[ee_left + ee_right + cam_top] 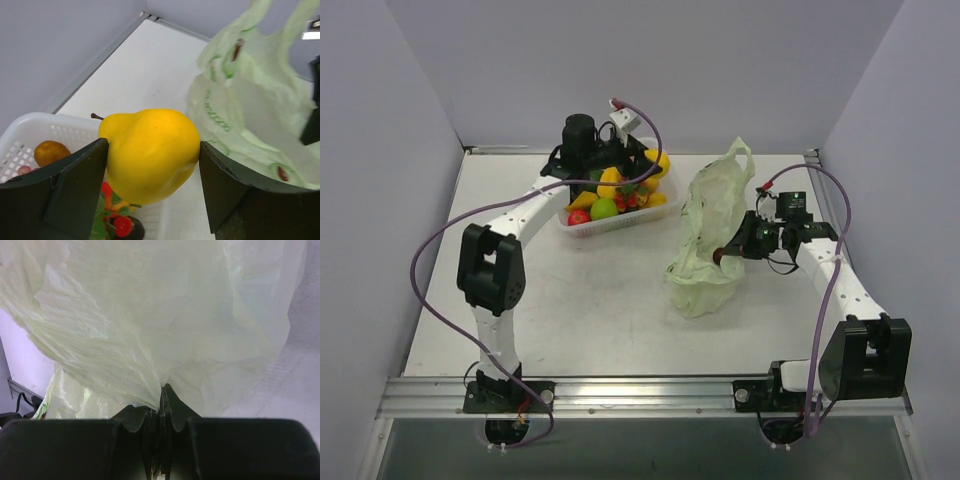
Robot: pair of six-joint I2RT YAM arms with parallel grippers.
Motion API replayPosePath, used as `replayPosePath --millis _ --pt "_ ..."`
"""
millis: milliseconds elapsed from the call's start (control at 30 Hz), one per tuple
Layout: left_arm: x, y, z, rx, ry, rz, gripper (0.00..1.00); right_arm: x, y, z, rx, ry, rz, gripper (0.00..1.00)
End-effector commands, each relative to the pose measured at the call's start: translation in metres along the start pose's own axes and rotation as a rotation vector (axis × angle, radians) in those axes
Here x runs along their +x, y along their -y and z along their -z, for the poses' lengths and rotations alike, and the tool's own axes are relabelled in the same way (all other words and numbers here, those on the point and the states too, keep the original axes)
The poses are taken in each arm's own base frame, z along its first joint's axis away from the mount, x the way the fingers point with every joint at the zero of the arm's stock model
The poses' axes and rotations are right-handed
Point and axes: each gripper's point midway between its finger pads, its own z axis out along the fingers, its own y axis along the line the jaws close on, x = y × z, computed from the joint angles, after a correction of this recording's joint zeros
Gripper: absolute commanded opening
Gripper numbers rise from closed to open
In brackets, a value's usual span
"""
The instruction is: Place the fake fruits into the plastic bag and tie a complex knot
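My left gripper (152, 150) is shut on a yellow pear (150, 152) and holds it above the white basket (30, 127) of fake fruits (605, 208); the pear is pressed between both fingers (75, 190). In the top view the left gripper (603, 172) hangs over the basket (588, 227). The pale-green plastic bag (708, 235) stands crumpled right of the basket and shows in the left wrist view (250, 105). My right gripper (162, 392) is shut on a fold of the bag (150, 325) at its right side (732, 249).
Other fruits lie in the basket: a brown one (50, 152), red berries (121, 226), a green one (604, 208) and a red one (579, 217). Walls close in on the left, back and right. A metal rail (640, 395) runs along the near edge.
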Motion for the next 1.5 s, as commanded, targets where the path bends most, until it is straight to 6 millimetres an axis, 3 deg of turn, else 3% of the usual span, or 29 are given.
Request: replayPosePath --millis 0,200,333,433,600,667,700,733,800,833,867,967,1100,1200,1267,1333,1400,1467 --pt "-0.063 0.066 0.02 0.137 0.131 -0.028 0.14 -0.017 -0.004 0.006 0.009 0.041 0.013 0.0" --pt "-0.058 0.136 0.006 0.277 0.106 0.056 0.15 -0.028 0.014 0.015 0.143 0.106 0.001 0.0" --pt "-0.046 0.168 -0.013 0.334 0.079 0.095 0.18 -0.034 0.021 0.024 0.207 0.147 -0.002 0.0" --pt "-0.034 0.184 -0.029 0.345 0.057 0.129 0.19 -0.032 0.02 0.023 0.197 0.141 -0.004 0.0" --pt "-0.007 0.194 -0.05 0.33 0.01 0.165 0.26 -0.029 0.024 0.018 0.209 0.124 -0.012 0.0" --pt "0.005 0.191 -0.056 0.317 -0.012 0.18 0.36 -0.029 0.025 0.018 0.208 0.122 -0.011 0.0" --pt "0.009 0.186 -0.058 0.294 -0.027 0.19 0.56 -0.029 0.024 0.018 0.207 0.121 -0.013 0.0" --pt "0.011 0.185 -0.06 0.283 -0.03 0.193 0.68 -0.029 0.024 0.017 0.205 0.118 -0.014 0.0" --pt "0.009 0.181 -0.061 0.274 -0.025 0.193 0.81 -0.028 0.025 0.015 0.203 0.112 -0.02 0.0" --pt "0.005 0.182 -0.06 0.279 -0.018 0.191 0.93 -0.027 0.025 0.014 0.203 0.108 -0.021 0.0" --pt "-0.001 0.182 -0.057 0.281 -0.005 0.187 0.97 -0.026 0.026 0.014 0.204 0.104 -0.025 0.0" --pt "-0.022 0.181 -0.045 0.294 0.025 0.177 0.97 -0.025 0.028 0.012 0.206 0.097 -0.023 0.0" --pt "-0.037 0.165 -0.023 0.255 0.037 0.163 0.98 -0.024 0.029 0.011 0.208 0.091 -0.025 0.0" --pt "-0.041 0.128 0.0 0.154 0.051 0.174 0.97 -0.024 0.029 0.012 0.212 0.095 -0.021 0.0" --pt "-0.036 0.083 0.017 0.014 0.052 0.175 0.97 -0.023 0.03 0.011 0.214 0.093 -0.014 0.0" --pt "-0.021 0.047 0.029 -0.113 0.009 0.162 0.97 -0.022 0.03 0.011 0.212 0.089 -0.012 0.0" --pt "-0.006 0.0 0.045 -0.276 -0.037 0.129 0.97 -0.022 0.03 0.011 0.211 0.089 -0.009 0.0" --pt "0.014 -0.027 0.055 -0.371 -0.092 0.121 0.98 -0.02 0.031 0.01 0.209 0.081 -0.008 0.0"
